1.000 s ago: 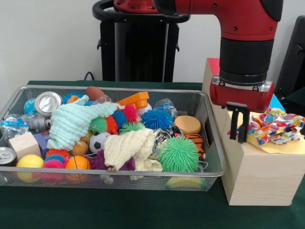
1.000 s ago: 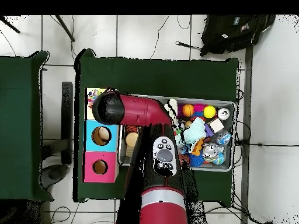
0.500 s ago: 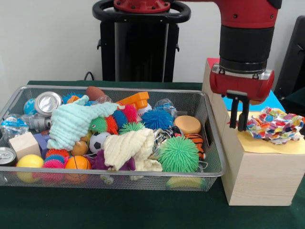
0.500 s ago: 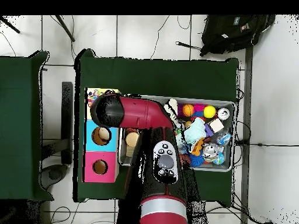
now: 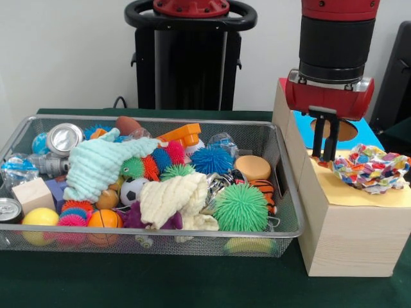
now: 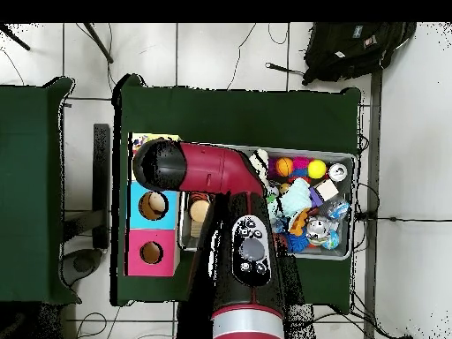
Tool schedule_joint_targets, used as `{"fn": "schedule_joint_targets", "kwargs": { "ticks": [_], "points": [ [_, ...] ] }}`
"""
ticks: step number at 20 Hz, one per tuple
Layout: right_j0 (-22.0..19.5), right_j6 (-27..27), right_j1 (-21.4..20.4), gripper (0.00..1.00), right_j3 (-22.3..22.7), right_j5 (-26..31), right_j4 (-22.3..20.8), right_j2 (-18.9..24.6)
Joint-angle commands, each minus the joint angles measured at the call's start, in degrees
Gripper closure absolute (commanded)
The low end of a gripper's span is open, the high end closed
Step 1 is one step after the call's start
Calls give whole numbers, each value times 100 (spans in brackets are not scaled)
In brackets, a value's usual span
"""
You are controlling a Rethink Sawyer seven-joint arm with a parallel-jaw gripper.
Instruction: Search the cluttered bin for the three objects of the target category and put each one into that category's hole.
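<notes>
I hang over the wooden box (image 5: 347, 231) with my gripper (image 5: 326, 138) beside the multicoloured crumpled cloth (image 5: 371, 168), which lies on the yellow panel (image 5: 359, 192), its near end gripped in my fingers. My jaws stand narrow with the end of the cloth between them. My guess is that the cloth sits there because its hole lies under it. The other cloths, mint (image 5: 96, 163) and cream (image 5: 173, 199), lie among the spiky balls in the wire bin (image 5: 282, 224). Overhead, my arm (image 6: 199, 168) hides the gripper and cloth, but shows the blue (image 6: 152, 206) and pink (image 6: 151, 253) holes open.
</notes>
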Motion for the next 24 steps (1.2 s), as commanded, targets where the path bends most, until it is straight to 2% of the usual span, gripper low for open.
{"fn": "schedule_joint_targets", "kwargs": {
  "ticks": [1,5,10,19,24],
  "points": [
    [-129,507,207,100,-62,630,57,191],
    [-222,464,459,100,-194,640,123,317],
    [-43,735,754,100,-290,352,177,282],
    [421,1278,865,100,-265,189,453,170],
    [562,1311,892,100,-249,120,608,154]
  ]
}}
